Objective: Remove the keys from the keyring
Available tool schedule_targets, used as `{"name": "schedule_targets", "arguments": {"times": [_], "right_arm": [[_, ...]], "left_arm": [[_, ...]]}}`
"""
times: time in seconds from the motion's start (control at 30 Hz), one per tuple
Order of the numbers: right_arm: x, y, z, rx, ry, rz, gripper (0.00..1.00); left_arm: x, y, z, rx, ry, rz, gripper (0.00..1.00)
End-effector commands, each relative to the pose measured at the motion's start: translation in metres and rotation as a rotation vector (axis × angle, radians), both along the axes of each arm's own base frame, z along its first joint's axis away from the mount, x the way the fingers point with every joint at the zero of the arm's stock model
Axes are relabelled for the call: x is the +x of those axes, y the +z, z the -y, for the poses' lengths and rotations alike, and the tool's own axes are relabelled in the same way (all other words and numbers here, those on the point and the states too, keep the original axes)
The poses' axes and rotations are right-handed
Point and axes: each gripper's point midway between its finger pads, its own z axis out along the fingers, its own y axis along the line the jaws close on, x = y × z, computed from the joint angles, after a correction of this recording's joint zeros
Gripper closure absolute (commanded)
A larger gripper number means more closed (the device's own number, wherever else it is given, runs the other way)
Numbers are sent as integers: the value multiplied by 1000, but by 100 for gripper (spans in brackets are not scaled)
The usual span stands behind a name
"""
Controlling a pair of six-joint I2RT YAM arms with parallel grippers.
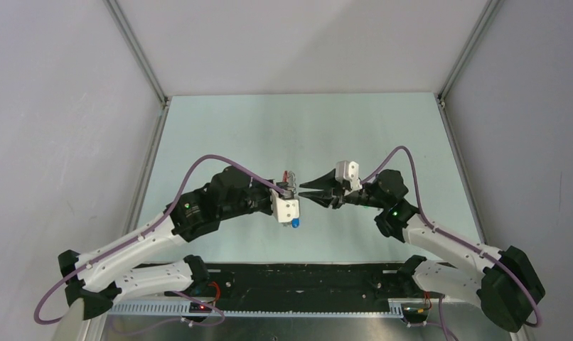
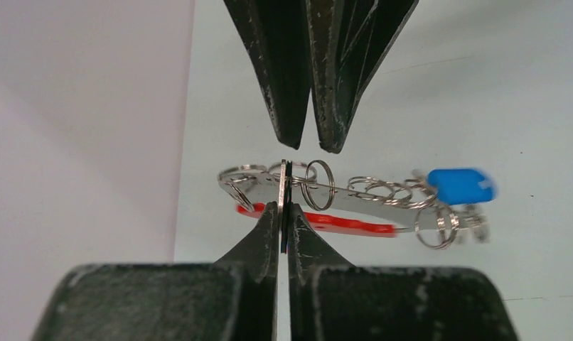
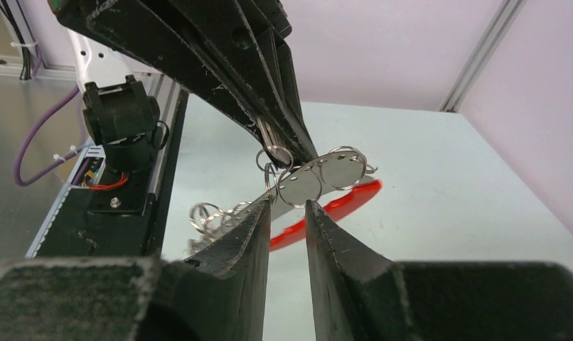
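My left gripper [image 1: 292, 189] is shut on a thin flat metal piece of the keyring [image 2: 284, 186], seen edge-on between its fingertips [image 2: 272, 226], and holds the bunch above the table. The red oval loop [image 2: 340, 224] hangs behind it, with a chain of small silver rings [image 2: 383, 190] and a blue tag [image 2: 460, 185]; the tag also shows below the gripper in the top view [image 1: 296, 223]. My right gripper [image 3: 287, 206] is slightly open, tips facing the left gripper, just short of a silver key's round head [image 3: 301, 185]. Nothing is between its jaws.
The pale green table [image 1: 298, 128] lies below both grippers, walled by white panels on three sides. A black rail [image 1: 305, 280] with the arm bases and cables runs along the near edge.
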Motion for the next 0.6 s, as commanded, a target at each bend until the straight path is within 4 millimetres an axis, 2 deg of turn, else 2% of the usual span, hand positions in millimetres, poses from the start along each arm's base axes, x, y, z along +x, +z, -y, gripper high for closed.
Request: {"name": "schedule_targets", "arguments": {"times": [0.0,0.57], "right_arm": [[-3,24,-5,89,33,36,71],[-4,19,-2,54,17,43,70]], "left_arm": [[-3,21,6,-80,-18,26,100],[3,20,6,-74,13,19,100]]}}
